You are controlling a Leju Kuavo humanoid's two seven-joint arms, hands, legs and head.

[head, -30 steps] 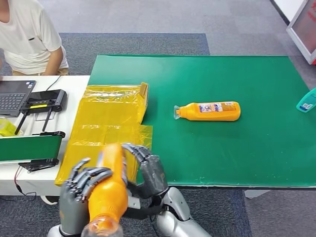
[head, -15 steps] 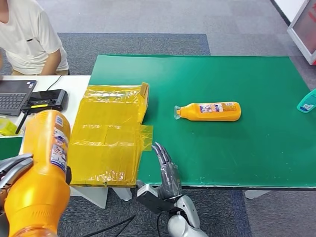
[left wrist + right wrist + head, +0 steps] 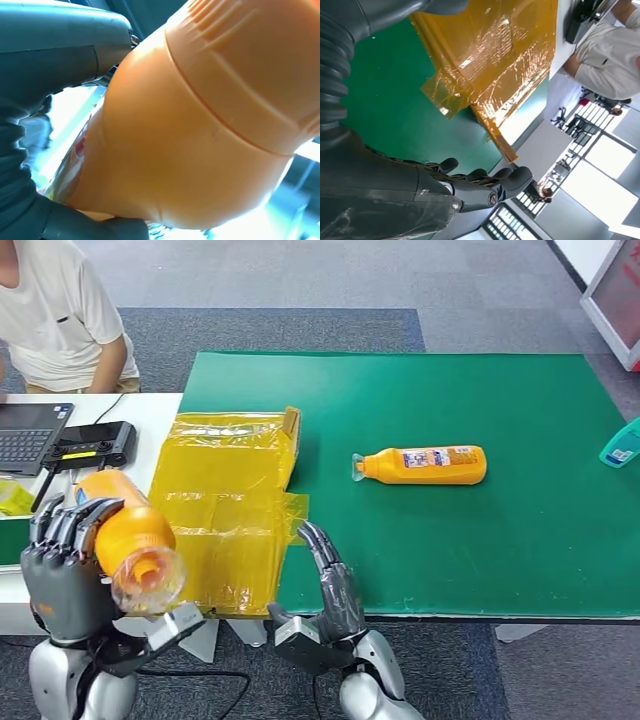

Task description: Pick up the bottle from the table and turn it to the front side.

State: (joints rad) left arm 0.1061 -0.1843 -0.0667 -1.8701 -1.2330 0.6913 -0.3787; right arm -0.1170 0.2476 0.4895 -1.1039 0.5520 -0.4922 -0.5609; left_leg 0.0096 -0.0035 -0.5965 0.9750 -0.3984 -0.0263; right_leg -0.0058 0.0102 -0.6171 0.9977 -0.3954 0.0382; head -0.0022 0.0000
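Left hand (image 3: 64,575) grips an orange bottle (image 3: 124,530), fingers curled over its body; head view puts it at the near left, off the near edge of the white worktop (image 3: 155,410). The bottle lies tilted, its clear cap (image 3: 149,580) turned toward the camera. Right hand (image 3: 328,590) sits at the near edge of the green worktop (image 3: 528,540), fingers spread and empty, pointing away. A second orange bottle (image 3: 423,465) lies on its side mid-green, label up, cap to the left. Yellow film (image 3: 223,505) lies flat across the seam of the two worktops. Far left: laptop (image 3: 26,435), black device (image 3: 94,443), a person in a white shirt (image 3: 64,315). A teal object (image 3: 623,445) sits at the right edge.

Left wrist view: bottle (image 3: 211,125) close up, orange shoulder and ribbed collar, thumb (image 3: 64,45) pressed along one side, hand (image 3: 49,150) wrapped behind it.

Right wrist view: hand (image 3: 433,192) open, dark fingers (image 3: 501,182) extended and apart, nothing between them. Green worktop (image 3: 391,105) beneath, film (image 3: 490,65) beyond, person's shirt (image 3: 606,55) in the distance.
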